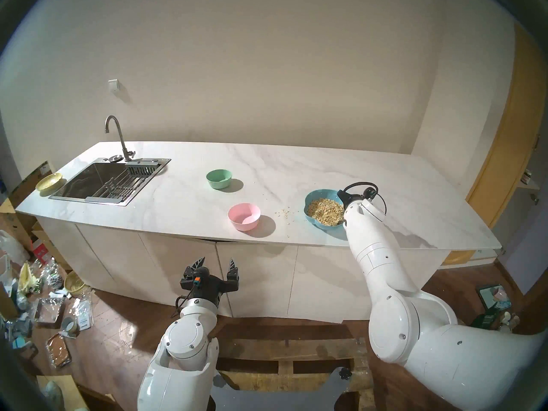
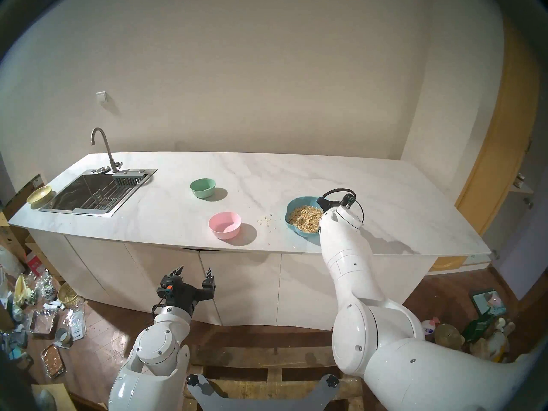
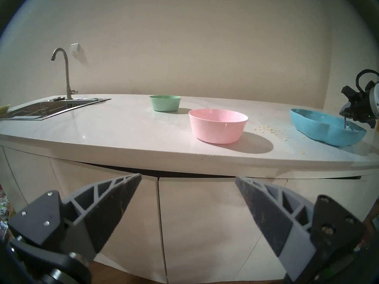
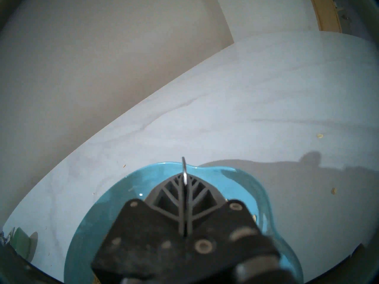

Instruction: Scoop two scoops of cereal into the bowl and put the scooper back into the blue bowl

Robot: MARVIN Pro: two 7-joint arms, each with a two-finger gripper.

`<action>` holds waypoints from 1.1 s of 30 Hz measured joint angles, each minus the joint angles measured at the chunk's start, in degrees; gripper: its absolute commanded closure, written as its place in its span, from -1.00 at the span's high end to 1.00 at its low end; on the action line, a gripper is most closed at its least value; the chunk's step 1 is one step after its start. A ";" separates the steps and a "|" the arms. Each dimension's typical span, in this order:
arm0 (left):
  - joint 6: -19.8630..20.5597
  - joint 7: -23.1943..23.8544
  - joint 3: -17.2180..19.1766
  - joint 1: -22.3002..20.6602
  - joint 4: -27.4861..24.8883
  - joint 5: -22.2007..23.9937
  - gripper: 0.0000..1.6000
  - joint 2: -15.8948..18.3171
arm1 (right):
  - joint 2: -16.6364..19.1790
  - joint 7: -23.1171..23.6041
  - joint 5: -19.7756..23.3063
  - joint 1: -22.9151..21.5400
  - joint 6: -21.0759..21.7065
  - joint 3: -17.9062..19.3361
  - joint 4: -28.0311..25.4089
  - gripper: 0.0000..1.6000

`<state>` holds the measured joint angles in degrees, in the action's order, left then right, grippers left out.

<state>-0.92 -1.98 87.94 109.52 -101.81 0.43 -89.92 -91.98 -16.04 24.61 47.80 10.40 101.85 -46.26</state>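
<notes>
The blue bowl with a wavy rim holds a heap of cereal on the right of the counter. My right gripper hangs over the bowl's right side, shut on the scooper's thin metal handle. In the left wrist view the scooper points down into the blue bowl; its head is hidden. The pink bowl stands left of the blue bowl near the front edge, and no flakes show in it. My left gripper is open and empty, low in front of the cabinet doors.
A mint-green bowl stands behind the pink bowl. Loose flakes lie on the counter between the pink and blue bowls. A sink with a tap is at the far left, with a yellow dish beside it.
</notes>
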 measured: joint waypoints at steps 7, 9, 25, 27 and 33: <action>0.00 -0.01 0.00 0.00 0.01 0.00 1.00 0.00 | -0.25 -1.39 1.28 -1.58 1.03 1.56 0.32 -1.00; 0.00 -0.01 0.00 0.00 0.01 0.00 1.00 0.00 | -0.34 -1.73 1.64 -1.95 1.14 1.96 0.50 -1.00; 0.00 -0.01 -0.01 0.00 0.00 0.00 1.00 0.00 | -1.79 -4.80 5.94 -5.39 -1.35 9.70 3.53 -1.00; 0.00 -0.01 -0.01 0.00 0.00 0.00 1.00 0.00 | -2.09 -5.00 6.62 -4.96 -1.92 10.99 2.57 -1.00; 0.00 -0.01 -0.01 0.01 -0.01 0.01 1.00 0.01 | -3.60 -5.17 8.55 -2.66 -2.63 15.01 -2.00 -1.00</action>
<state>-0.92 -1.98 87.93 109.53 -101.82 0.44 -89.91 -95.58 -21.21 33.16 45.14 7.77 116.86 -48.27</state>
